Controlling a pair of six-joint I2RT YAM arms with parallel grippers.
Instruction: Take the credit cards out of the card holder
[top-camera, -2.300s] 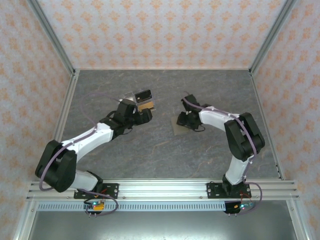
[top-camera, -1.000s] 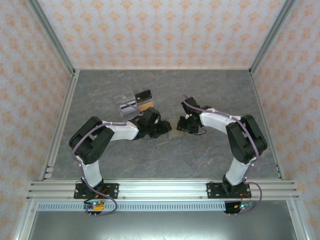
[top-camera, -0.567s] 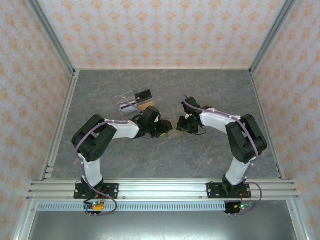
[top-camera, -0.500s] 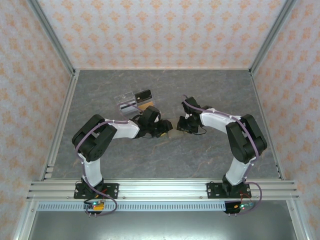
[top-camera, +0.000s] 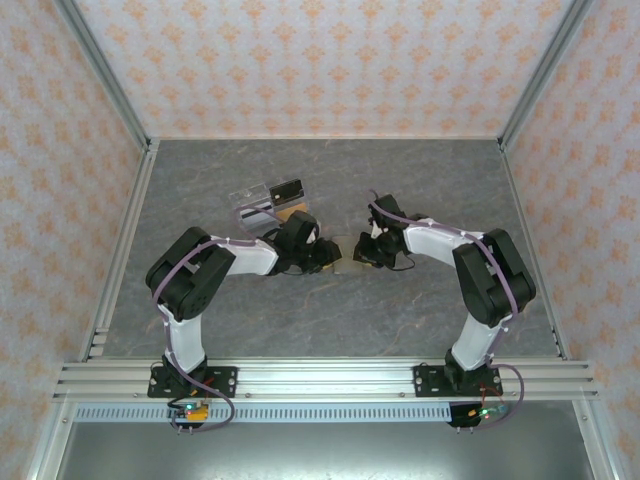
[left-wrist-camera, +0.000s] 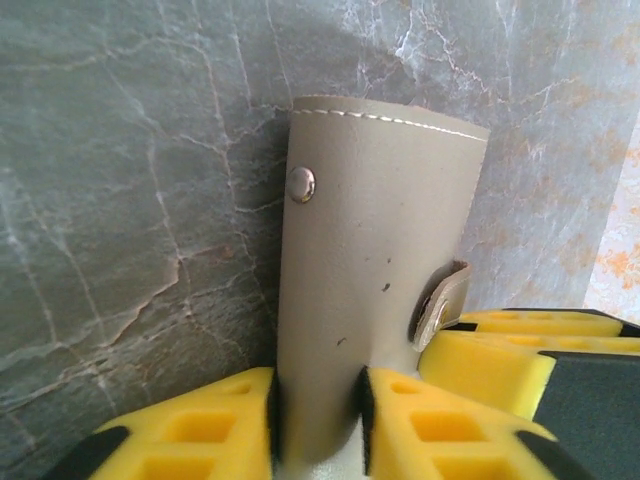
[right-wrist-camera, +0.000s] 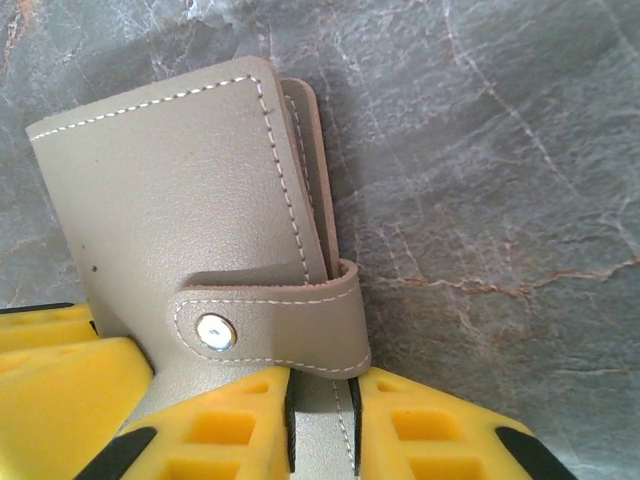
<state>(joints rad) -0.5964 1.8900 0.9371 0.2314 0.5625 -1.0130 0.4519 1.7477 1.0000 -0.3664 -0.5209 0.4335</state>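
Orange-patterned walls (top-camera: 330, 60) surround veined grey table (top-camera: 330, 320) beneath the card holder (right-wrist-camera: 170, 190).

Bright even light, soft shadows, near edge blurred

Taupe card holder (right-wrist-camera: 170, 200) (white stitching (left-wrist-camera: 380, 117))

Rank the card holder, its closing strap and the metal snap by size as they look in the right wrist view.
Largest to smallest:
1. card holder
2. strap
3. metal snap, plainly the smallest
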